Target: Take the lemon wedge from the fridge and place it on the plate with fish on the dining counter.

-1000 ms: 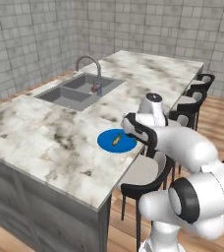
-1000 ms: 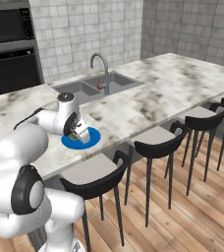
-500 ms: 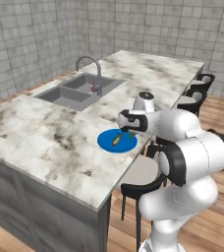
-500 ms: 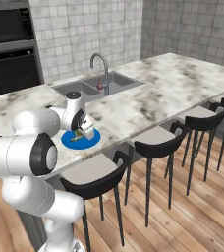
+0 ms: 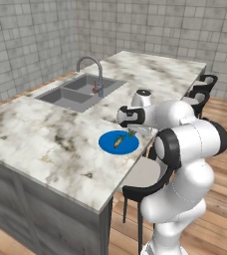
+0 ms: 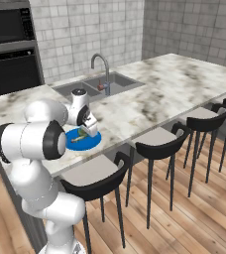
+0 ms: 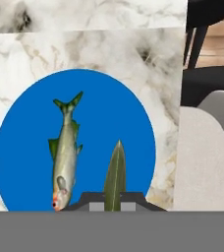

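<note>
The bright blue plate (image 7: 114,103) lies on the marble dining counter (image 5: 46,134) near its stool-side edge, with the fish (image 7: 66,155) on its left half. My gripper (image 7: 115,201) hangs just above the plate's near right part, shut on the lemon wedge (image 7: 115,172), which shows edge-on as a slim yellow-green sliver. From the base cameras the gripper (image 5: 130,131) (image 6: 91,131) sits over the plate (image 5: 110,145) (image 6: 80,145), the wedge (image 5: 131,133) (image 6: 90,132) a small green bit beside the fish (image 5: 117,142) (image 6: 77,139). The fridge is out of view.
A steel sink (image 5: 80,91) with a curved faucet (image 5: 96,69) is set into the counter behind the plate. Black stools (image 6: 154,149) line the counter's edge, one seat (image 7: 202,152) right beside the plate. A wall oven (image 6: 13,59) stands at the back.
The arm's elbow has swung in closer to the counter. The gripper has stayed over the plate with the wedge, rising slightly above it.
</note>
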You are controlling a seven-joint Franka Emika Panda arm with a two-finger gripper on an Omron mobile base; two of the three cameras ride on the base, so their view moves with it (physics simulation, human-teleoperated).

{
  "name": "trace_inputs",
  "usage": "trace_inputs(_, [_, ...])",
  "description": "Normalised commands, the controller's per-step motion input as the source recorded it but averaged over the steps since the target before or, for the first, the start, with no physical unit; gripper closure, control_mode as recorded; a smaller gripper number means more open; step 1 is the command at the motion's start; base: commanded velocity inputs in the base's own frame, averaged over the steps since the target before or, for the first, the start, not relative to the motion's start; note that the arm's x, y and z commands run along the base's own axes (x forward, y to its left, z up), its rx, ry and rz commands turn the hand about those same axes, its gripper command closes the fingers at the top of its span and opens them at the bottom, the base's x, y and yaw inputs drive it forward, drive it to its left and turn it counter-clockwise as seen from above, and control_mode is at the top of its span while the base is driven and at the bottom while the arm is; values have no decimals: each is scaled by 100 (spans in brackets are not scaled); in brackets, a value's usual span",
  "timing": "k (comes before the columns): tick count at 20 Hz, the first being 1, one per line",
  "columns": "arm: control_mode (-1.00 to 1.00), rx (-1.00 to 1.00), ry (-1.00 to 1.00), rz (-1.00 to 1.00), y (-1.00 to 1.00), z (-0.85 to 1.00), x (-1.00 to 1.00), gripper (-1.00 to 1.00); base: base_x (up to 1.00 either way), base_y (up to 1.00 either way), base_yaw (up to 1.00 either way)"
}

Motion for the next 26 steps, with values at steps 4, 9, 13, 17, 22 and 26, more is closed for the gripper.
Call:
trace_inputs(4, [-100, 0, 3, 0, 3, -40, 0, 100, 0, 0, 0])
trace_inputs(9, [-100, 0, 3, 0, 2, -34, 0, 100, 0, 0, 0])
trace_inputs(13, [-100, 0, 0, 0, 0, -15, 0, 100, 0, 0, 0])
trace_inputs(17, [-100, 0, 0, 0, 0, -1, 2, 100, 0, 0, 0])
trace_inputs(22, [-100, 0, 0, 0, 0, -1, 2, 100, 0, 0, 0])
trace_inputs(26, [-100, 0, 0, 0, 1, -3, 7, 100, 0, 0, 0])
